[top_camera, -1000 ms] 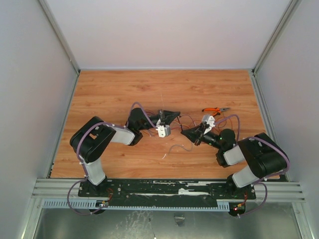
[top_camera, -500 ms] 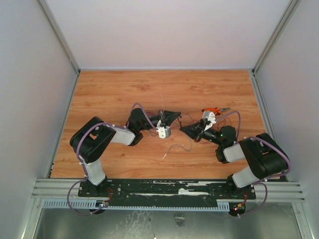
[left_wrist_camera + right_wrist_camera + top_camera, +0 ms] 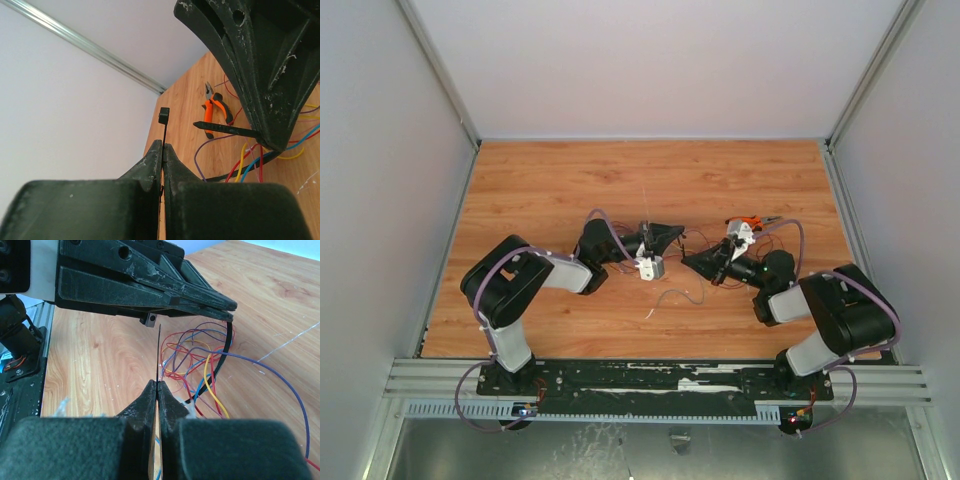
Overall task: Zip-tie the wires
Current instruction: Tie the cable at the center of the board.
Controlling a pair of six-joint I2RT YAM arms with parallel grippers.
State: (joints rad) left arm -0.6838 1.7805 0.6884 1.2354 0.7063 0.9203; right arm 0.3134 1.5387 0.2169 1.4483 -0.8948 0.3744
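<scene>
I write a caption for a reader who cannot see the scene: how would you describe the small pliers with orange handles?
Look at the right half of the wooden table, just beyond the black right arm. The small metal pliers with orange handles lie there, beside the tangle of thin coloured wires. Nothing else nearby is bright orange and stiff.

Orange-handled pliers (image 3: 752, 221) lie on the wooden table (image 3: 620, 170), right of centre in the overhead view, partly covered and with the tip toward the right edge. In the left wrist view the pliers (image 3: 216, 107) sit in the upper middle. Plain white walls (image 3: 650, 60) close three sides, with aluminium posts (image 3: 440, 72) slanting down to the back corners. A grey slotted rail (image 3: 430, 380) runs along the bottom.
</scene>
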